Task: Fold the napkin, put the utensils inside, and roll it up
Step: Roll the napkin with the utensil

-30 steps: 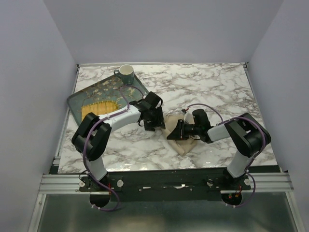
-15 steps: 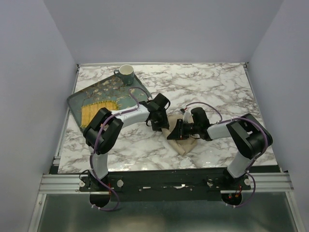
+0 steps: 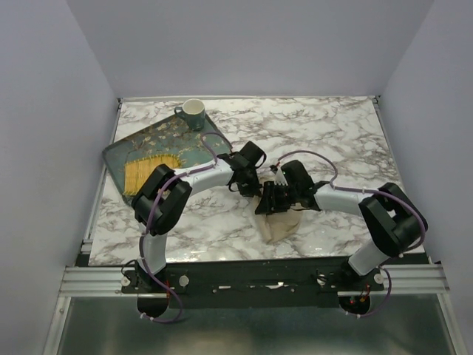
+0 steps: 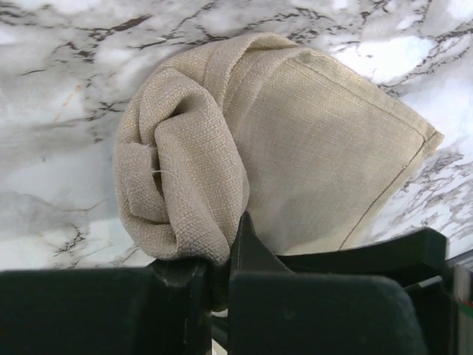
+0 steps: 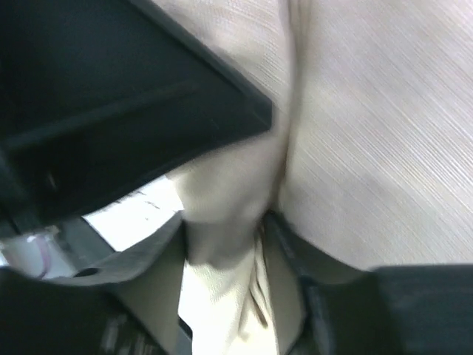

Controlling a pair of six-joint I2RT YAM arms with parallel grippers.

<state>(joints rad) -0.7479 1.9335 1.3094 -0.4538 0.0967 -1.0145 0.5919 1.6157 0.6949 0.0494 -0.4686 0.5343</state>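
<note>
Left hand (image 4: 216, 270) now pinches napkin (image 4: 295, 148), apparently lying near-to-far.

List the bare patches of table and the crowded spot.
Bare: the far right of the table, from the mug to the right edge; the near-left strip by the tray. Crowded: the middle, around the napkin.

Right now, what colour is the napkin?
The napkin is plain beige, unpatterned; best in the left wrist view.

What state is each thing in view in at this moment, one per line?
napkin: partly rolled at one end, the rest flat on the table.
left hand: shut on the napkin's rolled end.
right hand: on the napkin, cloth bunched inside it; grip unclear.
cup: upright, at the tray's far corner.
</note>
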